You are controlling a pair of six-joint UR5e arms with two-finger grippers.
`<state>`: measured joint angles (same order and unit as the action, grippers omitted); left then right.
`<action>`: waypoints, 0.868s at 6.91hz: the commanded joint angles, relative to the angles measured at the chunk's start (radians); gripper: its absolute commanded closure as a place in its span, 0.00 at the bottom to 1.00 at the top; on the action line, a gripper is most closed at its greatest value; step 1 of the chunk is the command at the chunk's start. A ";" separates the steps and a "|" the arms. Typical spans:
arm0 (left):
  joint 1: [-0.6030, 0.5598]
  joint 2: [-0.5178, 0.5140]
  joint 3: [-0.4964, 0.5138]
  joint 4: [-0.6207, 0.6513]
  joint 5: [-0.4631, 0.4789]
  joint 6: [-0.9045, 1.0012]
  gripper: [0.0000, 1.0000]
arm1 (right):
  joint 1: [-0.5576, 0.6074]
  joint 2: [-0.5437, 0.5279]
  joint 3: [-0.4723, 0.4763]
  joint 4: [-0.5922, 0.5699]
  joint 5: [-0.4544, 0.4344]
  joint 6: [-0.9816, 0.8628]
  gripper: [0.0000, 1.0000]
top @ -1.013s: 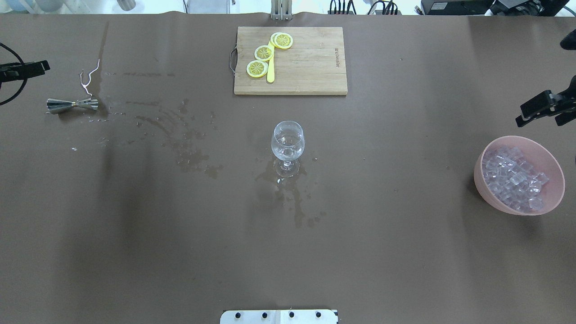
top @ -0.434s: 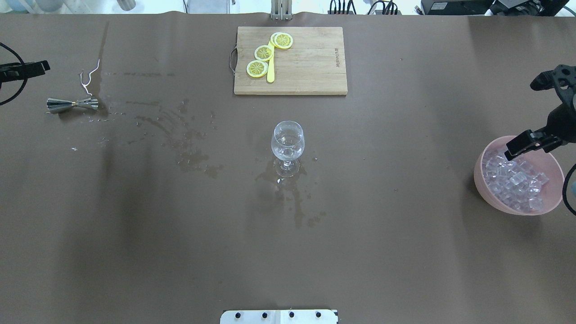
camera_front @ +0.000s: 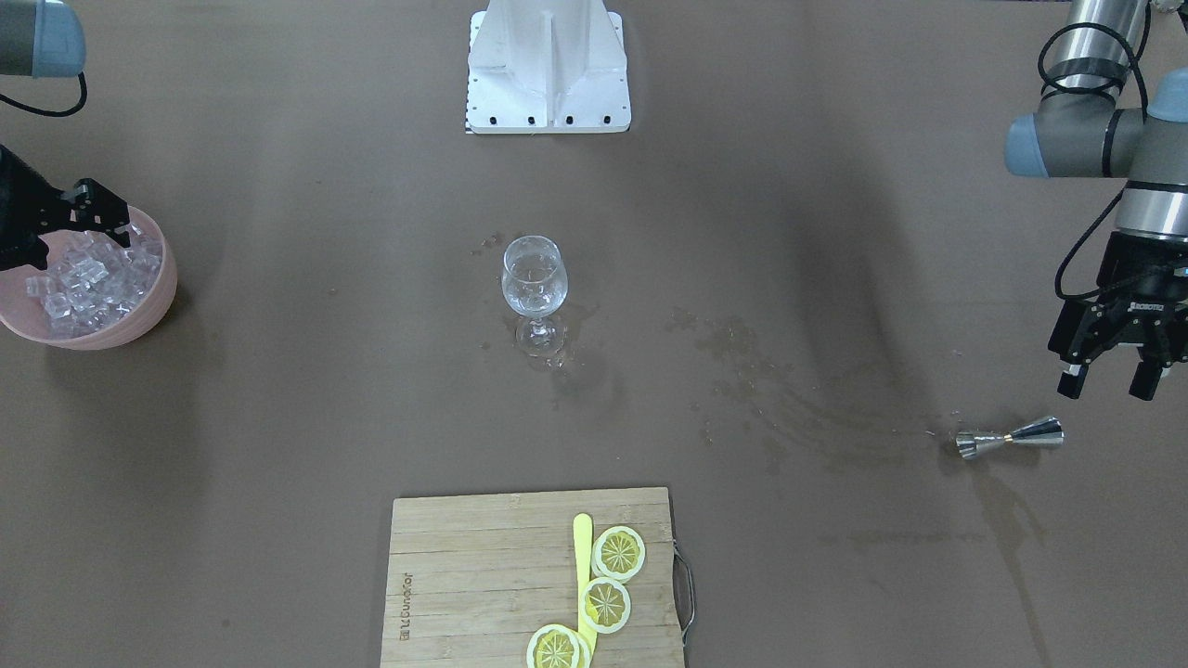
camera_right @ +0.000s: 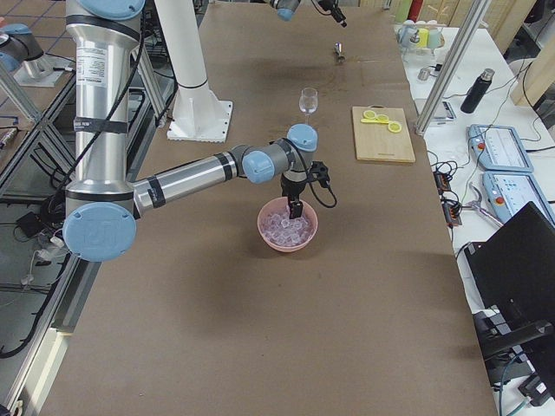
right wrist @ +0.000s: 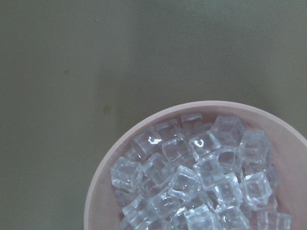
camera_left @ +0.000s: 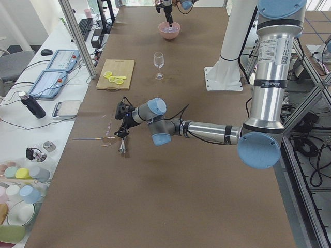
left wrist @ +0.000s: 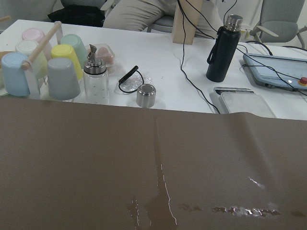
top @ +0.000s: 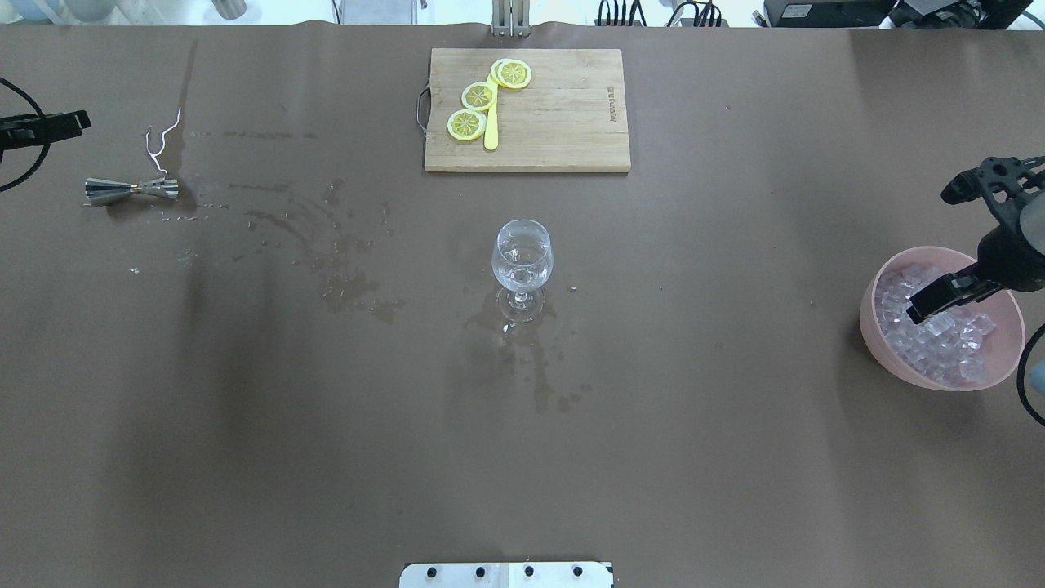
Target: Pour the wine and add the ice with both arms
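Observation:
The clear wine glass (top: 522, 257) stands upright at the table's middle, also in the front view (camera_front: 534, 278). The ice (top: 939, 335) is a heap of small clear cubes in a pink bowl (top: 878, 343) at the right, seen close in the right wrist view (right wrist: 192, 177). My right gripper (camera_front: 97, 213) hangs open and empty just over the ice, fingers pointing down into the bowl (camera_front: 158, 297). My left gripper (camera_front: 1109, 380) is open and empty, well above and beside a steel jigger (camera_front: 1010, 436) that lies on its side.
A wooden cutting board (top: 555, 122) with lemon slices (top: 478, 96) and a yellow knife lies at the far middle. Wet spill patches (top: 343, 269) spread between jigger and glass. The white base block (top: 506, 574) is at the near edge. Cups and bottles stand past the far table edge, at the left.
My right gripper has moved from beyond the bowl to over the ice and come down toward it. The left arm, glass and jigger have not moved.

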<state>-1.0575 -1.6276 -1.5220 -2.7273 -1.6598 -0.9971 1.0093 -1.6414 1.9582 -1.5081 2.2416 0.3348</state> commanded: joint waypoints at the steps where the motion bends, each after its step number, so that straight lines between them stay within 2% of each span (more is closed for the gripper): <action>1: 0.001 -0.001 0.000 0.000 0.000 0.000 0.02 | -0.011 -0.001 -0.031 0.003 -0.007 -0.071 0.01; 2: 0.001 -0.002 -0.003 0.000 0.000 -0.001 0.02 | -0.011 -0.001 -0.041 0.003 -0.022 -0.079 0.01; 3: 0.001 -0.002 -0.001 0.000 0.000 -0.002 0.02 | -0.012 0.002 -0.044 0.003 -0.026 -0.083 0.05; 6: 0.001 -0.002 -0.001 0.000 0.000 -0.002 0.02 | -0.012 0.005 -0.054 0.003 -0.028 -0.085 0.29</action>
<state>-1.0569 -1.6291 -1.5234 -2.7274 -1.6598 -0.9986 0.9972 -1.6394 1.9118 -1.5048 2.2150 0.2516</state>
